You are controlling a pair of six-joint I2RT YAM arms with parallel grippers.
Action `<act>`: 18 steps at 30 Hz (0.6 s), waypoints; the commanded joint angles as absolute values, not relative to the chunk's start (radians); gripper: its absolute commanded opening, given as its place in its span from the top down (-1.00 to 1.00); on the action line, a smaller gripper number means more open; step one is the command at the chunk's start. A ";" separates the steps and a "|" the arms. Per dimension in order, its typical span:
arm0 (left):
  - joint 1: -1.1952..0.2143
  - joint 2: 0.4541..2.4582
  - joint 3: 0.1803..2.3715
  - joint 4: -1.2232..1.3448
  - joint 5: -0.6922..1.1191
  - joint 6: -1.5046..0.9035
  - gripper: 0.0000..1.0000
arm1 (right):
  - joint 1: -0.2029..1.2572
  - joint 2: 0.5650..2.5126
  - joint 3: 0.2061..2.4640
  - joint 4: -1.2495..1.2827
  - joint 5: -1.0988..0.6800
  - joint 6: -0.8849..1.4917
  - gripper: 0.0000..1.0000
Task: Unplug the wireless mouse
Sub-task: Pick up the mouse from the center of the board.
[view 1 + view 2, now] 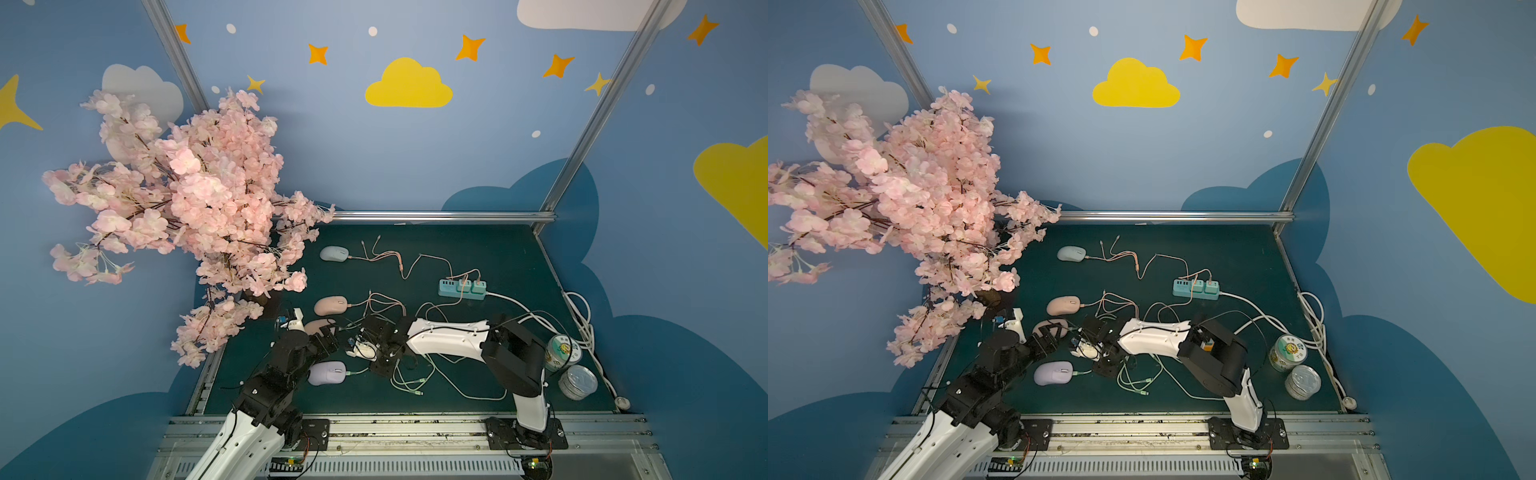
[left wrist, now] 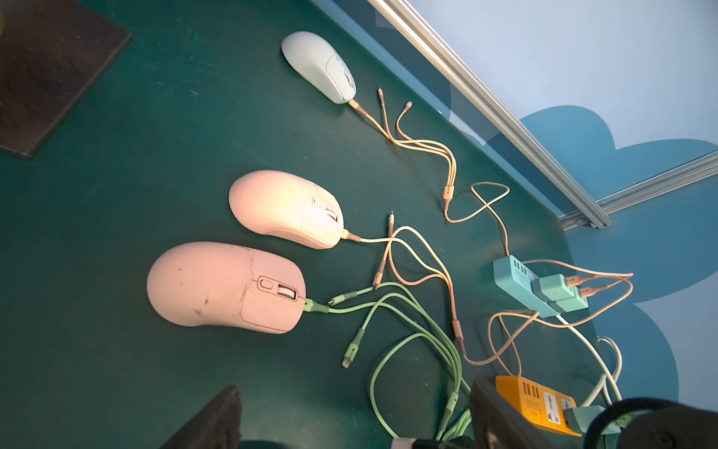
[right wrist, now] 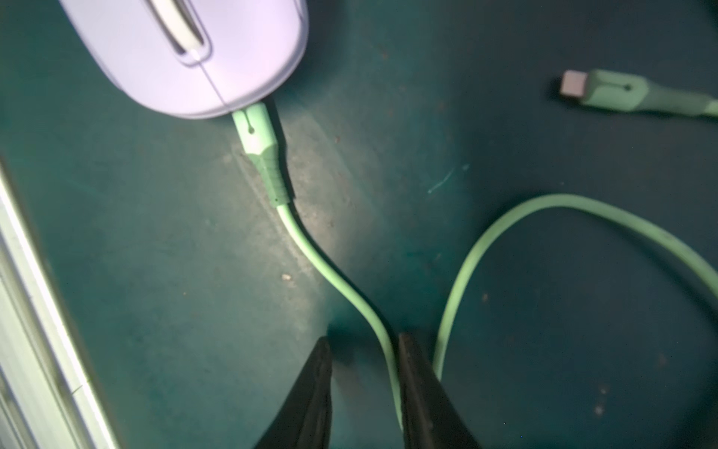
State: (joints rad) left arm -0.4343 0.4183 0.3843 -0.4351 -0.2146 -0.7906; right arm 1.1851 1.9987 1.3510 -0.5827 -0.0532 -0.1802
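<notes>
Right pincer [image 3: 363,342] straddles the green cable [image 3: 338,280] of the lilac mouse [image 3: 186,54].
The lilac mouse lies on the dark green surface [image 3: 155,272] with the green plug [image 3: 258,144] seated in its front end. A short way down the cable from that mouse, the right pincer stands partly open. The cable runs between its fingers and against one of them, not clamped. The left pincer [image 2: 353,388], just behind the lilac mouse, gapes wide and holds nothing, near a pink mouse [image 2: 225,287].
</notes>
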 commanded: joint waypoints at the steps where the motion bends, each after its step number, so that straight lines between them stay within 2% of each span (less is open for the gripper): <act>1: -0.422 0.409 0.416 -0.445 -0.185 -0.772 -0.82 | 1.174 2.082 1.319 -0.767 0.052 -0.160 0.30; 5: -0.414 0.415 0.416 -0.442 -0.173 -0.772 -0.82 | 1.174 2.089 1.315 -0.789 0.060 -0.151 0.07; 10: -0.408 0.409 0.412 -0.441 -0.166 -0.774 -0.82 | 1.175 2.078 1.295 -0.784 0.060 -0.143 0.12; 11: -0.405 0.409 0.412 -0.441 -0.164 -0.774 -0.82 | 1.174 2.075 1.291 -0.781 0.045 -0.144 0.18; 13: -0.405 0.408 0.410 -0.440 -0.163 -0.773 -0.82 | 1.174 2.069 1.291 -0.773 0.009 -0.144 0.42; 15: -0.404 0.408 0.410 -0.439 -0.161 -0.775 -0.82 | 1.174 2.066 1.294 -0.769 -0.032 -0.145 0.85; 16: -0.402 0.408 0.410 -0.437 -0.159 -0.775 -0.82 | 1.174 2.063 1.295 -0.766 -0.044 -0.145 1.00; 18: -0.401 0.408 0.410 -0.437 -0.157 -0.774 -0.82 | 1.173 2.053 1.295 -0.754 -0.065 -0.142 1.00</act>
State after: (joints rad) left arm -0.4057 0.4160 0.3874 -0.4362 -0.1707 -0.7883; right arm 1.1778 2.0003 1.3575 -0.6140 -0.0483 -0.1520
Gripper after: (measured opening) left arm 0.910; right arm 0.056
